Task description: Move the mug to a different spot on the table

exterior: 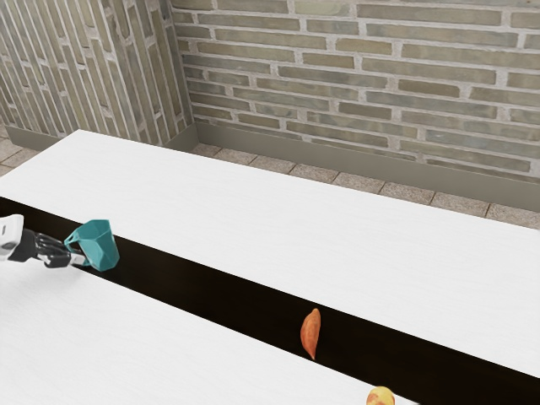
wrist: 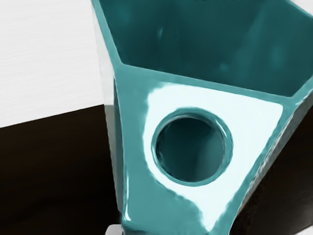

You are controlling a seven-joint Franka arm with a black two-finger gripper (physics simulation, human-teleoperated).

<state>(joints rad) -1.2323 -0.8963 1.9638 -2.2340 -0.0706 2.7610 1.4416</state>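
Jaws nearly closed, pinching tilted teal mug (exterior: 95, 245) by handle (wrist: 254, 147).

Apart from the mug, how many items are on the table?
2. An orange oblong item lies on the dark stripe, to the exterior view's right of the mug; a yellow-red round item sits at that view's lower edge, partly cut off. Others may lie out of frame.

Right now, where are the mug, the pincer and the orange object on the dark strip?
mug (exterior: 99, 245): exterior view, on its teal side wall.
pincer (exterior: 74, 251): exterior view, midway between its fingertips, at the mug's handle.
orange object (exterior: 310, 332): exterior view, on its middle.
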